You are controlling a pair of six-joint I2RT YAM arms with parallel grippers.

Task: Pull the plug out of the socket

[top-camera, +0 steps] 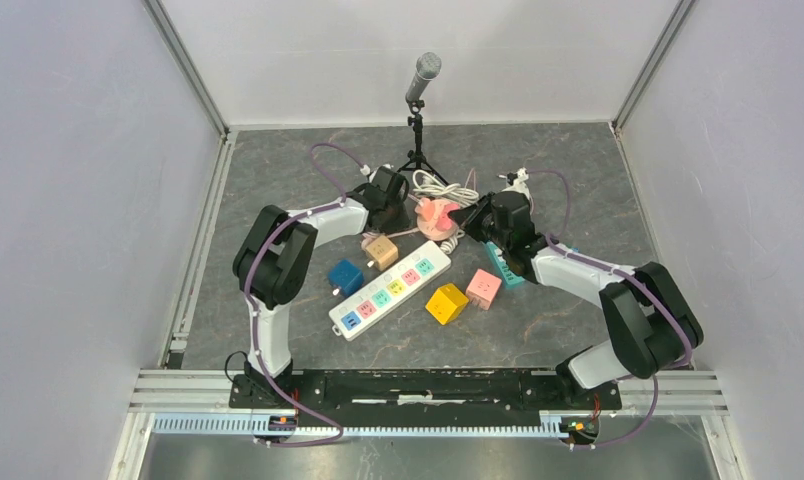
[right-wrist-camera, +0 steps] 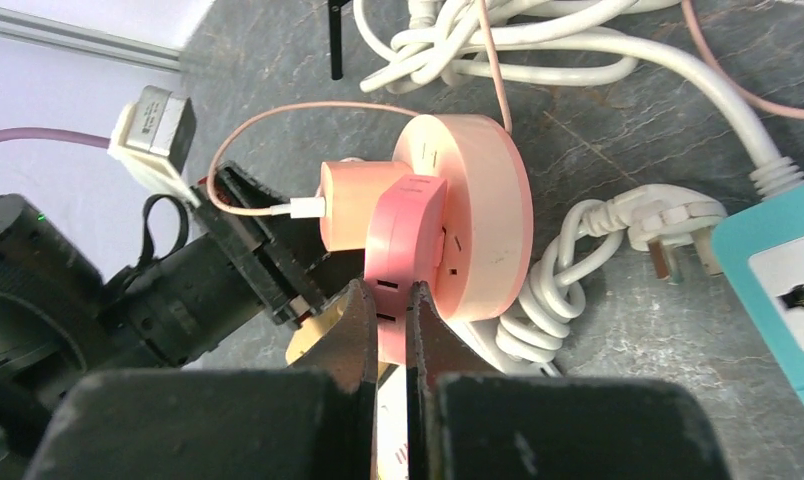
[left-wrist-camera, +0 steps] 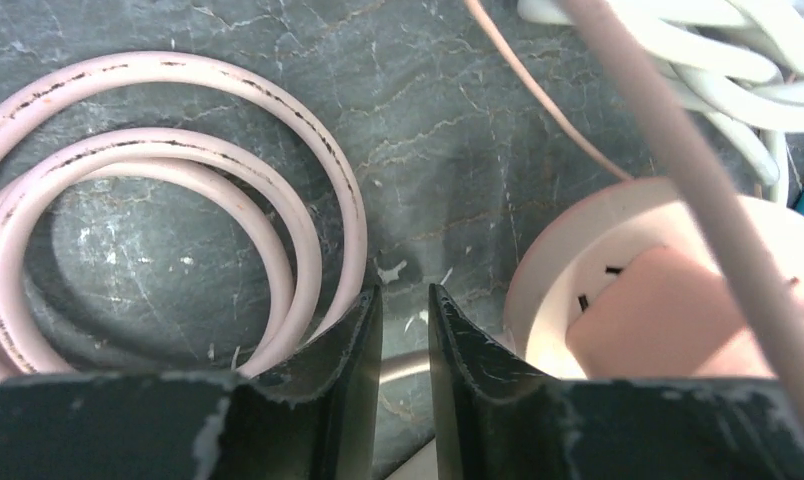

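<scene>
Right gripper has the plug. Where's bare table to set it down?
Bare table: back right corner behind the right arm, and the near strip between white power strip and base rail. Crowded around the round socket: white cables, cubes.

You have smooth plastic with a soft sheen on the round socket [right-wrist-camera: 483, 215] and the pink plug [right-wrist-camera: 406, 235], and glossier white sheathing on the cables [right-wrist-camera: 538, 45] beyond them. The coiled pink cable [left-wrist-camera: 178, 75] looks rubbery and carries dark scuffs. It lies on a matt, stone-veined worktop [left-wrist-camera: 448, 130], and the fingers [left-wrist-camera: 353, 350] of the left hand [left-wrist-camera: 405, 305] are matt black, chipped pale at the edges.
</scene>
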